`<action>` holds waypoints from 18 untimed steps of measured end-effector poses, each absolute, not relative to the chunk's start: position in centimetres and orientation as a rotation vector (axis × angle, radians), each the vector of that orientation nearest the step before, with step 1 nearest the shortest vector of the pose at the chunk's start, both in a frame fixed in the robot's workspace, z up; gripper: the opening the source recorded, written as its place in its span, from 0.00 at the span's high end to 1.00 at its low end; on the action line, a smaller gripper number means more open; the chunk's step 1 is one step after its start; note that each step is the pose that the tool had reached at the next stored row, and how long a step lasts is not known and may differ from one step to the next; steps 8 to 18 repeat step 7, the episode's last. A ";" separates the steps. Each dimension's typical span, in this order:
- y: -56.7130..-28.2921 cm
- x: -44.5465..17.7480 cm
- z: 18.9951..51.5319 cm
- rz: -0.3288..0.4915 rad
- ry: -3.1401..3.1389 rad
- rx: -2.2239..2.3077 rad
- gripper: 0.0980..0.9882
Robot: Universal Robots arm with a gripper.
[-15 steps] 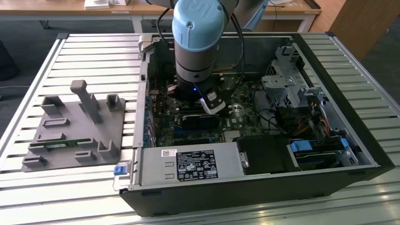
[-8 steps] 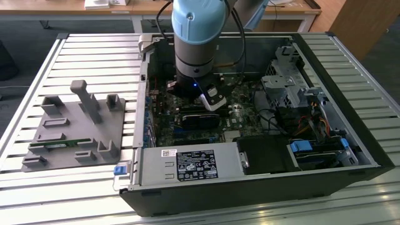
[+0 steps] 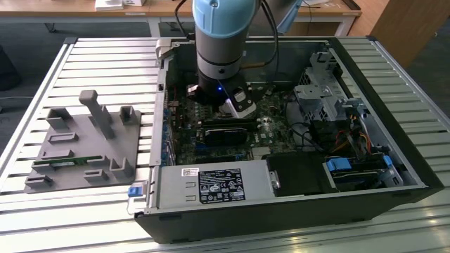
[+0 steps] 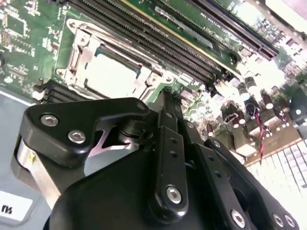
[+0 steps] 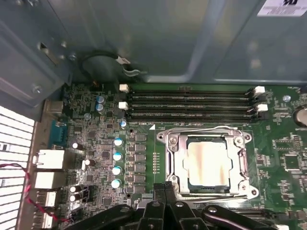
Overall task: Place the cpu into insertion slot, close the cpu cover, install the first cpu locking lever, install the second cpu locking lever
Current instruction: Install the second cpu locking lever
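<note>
We see the cpu [image 5: 206,163] already seated in the insertion slot [image 5: 178,184], silver top up, with the cpu cover [image 5: 207,135] lying flat around it as a metal frame; in both wrist views the chip [image 4: 112,76] looks flush, so we judge placement and cover closing done. A thin wire lever runs along the frame's edge; whether it is latched we cannot tell. The gripper [image 5: 165,188] hangs just beside the socket's edge, fingers [image 5: 171,192] pressed together with nothing between them, likely so the narrow tip can push on the socket hardware. The memory slots [image 5: 192,103] sit near the socket, apart from it. In the exterior view the arm [image 3: 219,47] reaches down into the open computer case [image 3: 281,211], which lies on a slatted metal table [image 3: 84,63]. A grey parts fixture [image 3: 84,142] rests at the exterior view's left. Wooden desks stand behind.
</note>
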State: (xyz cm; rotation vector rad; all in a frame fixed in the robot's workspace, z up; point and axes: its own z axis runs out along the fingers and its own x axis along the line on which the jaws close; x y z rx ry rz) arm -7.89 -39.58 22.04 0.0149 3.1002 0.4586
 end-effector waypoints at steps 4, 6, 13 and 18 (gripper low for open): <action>-39.6 -7.9 22.7 0.461 3.100 0.016 0.99; -39.6 -7.9 23.0 0.461 3.100 0.017 0.99; -39.6 -7.9 23.1 0.461 3.100 0.017 0.99; -39.6 -7.9 23.1 0.461 3.100 0.017 0.99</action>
